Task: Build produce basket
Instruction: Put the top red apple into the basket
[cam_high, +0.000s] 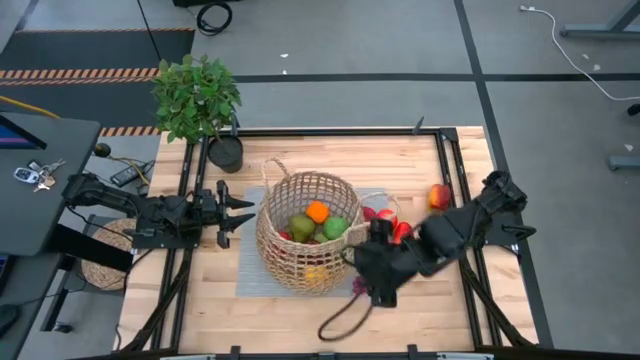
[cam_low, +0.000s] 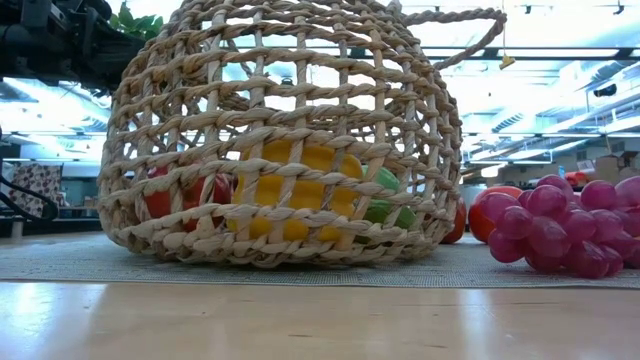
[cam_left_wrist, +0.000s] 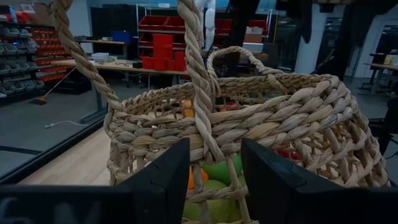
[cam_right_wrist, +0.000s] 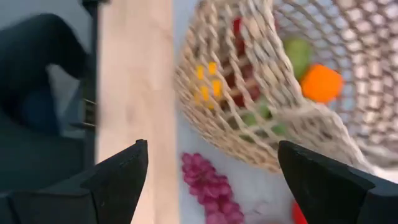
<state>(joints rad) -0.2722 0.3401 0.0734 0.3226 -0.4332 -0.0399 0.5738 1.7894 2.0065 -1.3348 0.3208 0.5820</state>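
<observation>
The tan wicker basket (cam_high: 300, 250) stands on a grey mat (cam_high: 250, 280) at the table's middle. In it lie an orange (cam_high: 317, 211), green pieces (cam_high: 335, 227) and yellow and red pieces (cam_low: 300, 190). My left gripper (cam_high: 243, 218) is open just left of the basket, level, with its fingers on either side of the near loop handle (cam_left_wrist: 198, 93) without touching it. My right gripper (cam_high: 365, 268) is open and empty above the purple grape bunch (cam_right_wrist: 208, 186), which lies on the mat at the basket's right. Red pieces (cam_high: 388, 218) and a red-yellow apple (cam_high: 440, 196) lie farther right.
A leafy potted plant (cam_high: 197, 95) in a black pot (cam_high: 226, 152) stands at the table's far left. A dark looped cord (cam_high: 345, 315) hangs from my right arm. Black frame rails run along the table's left and right sides. The grapes also show in the low view (cam_low: 570, 225).
</observation>
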